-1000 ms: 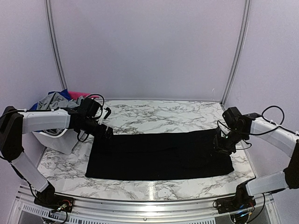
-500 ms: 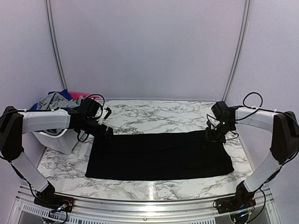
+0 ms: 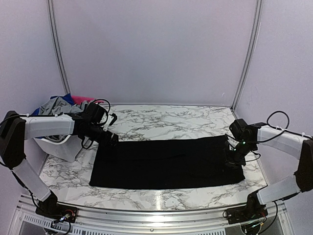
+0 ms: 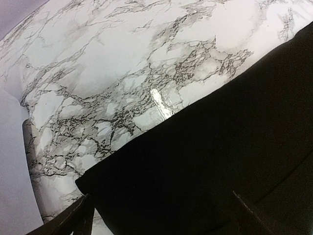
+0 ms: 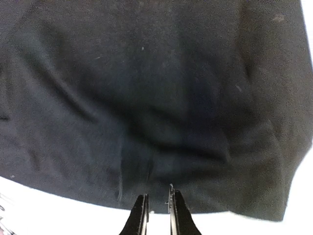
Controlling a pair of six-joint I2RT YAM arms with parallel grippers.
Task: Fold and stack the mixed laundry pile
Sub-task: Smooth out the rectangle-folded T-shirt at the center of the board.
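With the fold seemingly starting, the black garment point(image 3: 166, 164) lies flat across the table's point(image 3: 161, 120) near half, the left gripper point(image 3: 110, 139) gaping at its far-left corner and the right gripper point(image 5: 155, 203) pinched narrow on the right hem, so the right likely must clamp next.

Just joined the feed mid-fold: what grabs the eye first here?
A long black garment lies spread flat across the marble table, filling its near half. The left gripper hangs wide open over its far-left corner, while the right gripper has its jaws almost together at the right edge. The mixed laundry pile waits in a white basket at far left.
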